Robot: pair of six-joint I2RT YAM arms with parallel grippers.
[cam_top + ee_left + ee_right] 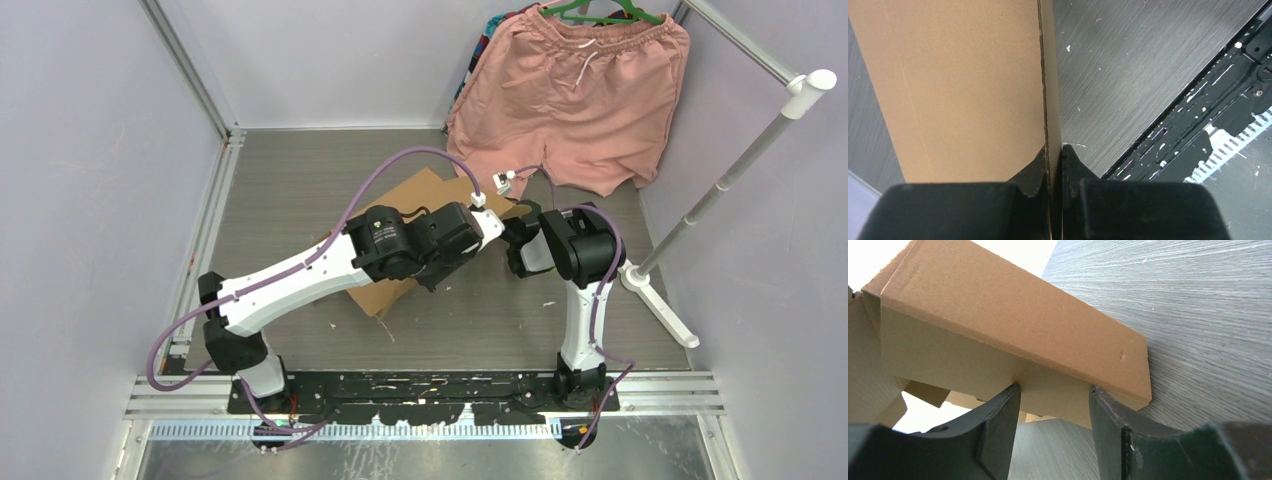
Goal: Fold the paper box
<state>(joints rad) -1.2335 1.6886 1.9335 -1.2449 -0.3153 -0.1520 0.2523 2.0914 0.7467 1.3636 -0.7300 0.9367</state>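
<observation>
Tabletop [290, 170], grey and brushed, fills most of what we see from above, with pale walls on three sides. At its far right corner we see the pink shorts [570, 100] hanging from a green hanger [600, 12], beside a white rack pole [730, 170] that slants down to a foot on the table.

Next in size is the paper box [418, 193]. It sits near the middle of the table, mostly hidden under the two arms, with one brown corner showing beyond them and another below the left wrist. From the right wrist camera we see it [1013, 315] partly raised off the surface, one long panel bent over the wall beneath it and looser flaps showing at the left. From the left wrist camera a broad flat face [958, 90] runs away from the fingers, its edge turned towards us.

The left arm [300, 275] reaches diagonally from its base across the cardboard. The right arm [580, 300] stands nearly upright, its wrist bent in towards the box.

The left gripper [1054, 150] is clenched on that thin cardboard edge, one finger pressed to each side.

The right gripper [1054, 390] is released. Its fingers [998, 425] stand well apart, with the box's lower wall just beyond their tips and nothing pinched between them. We cannot tell whether the tips touch the cardboard.
</observation>
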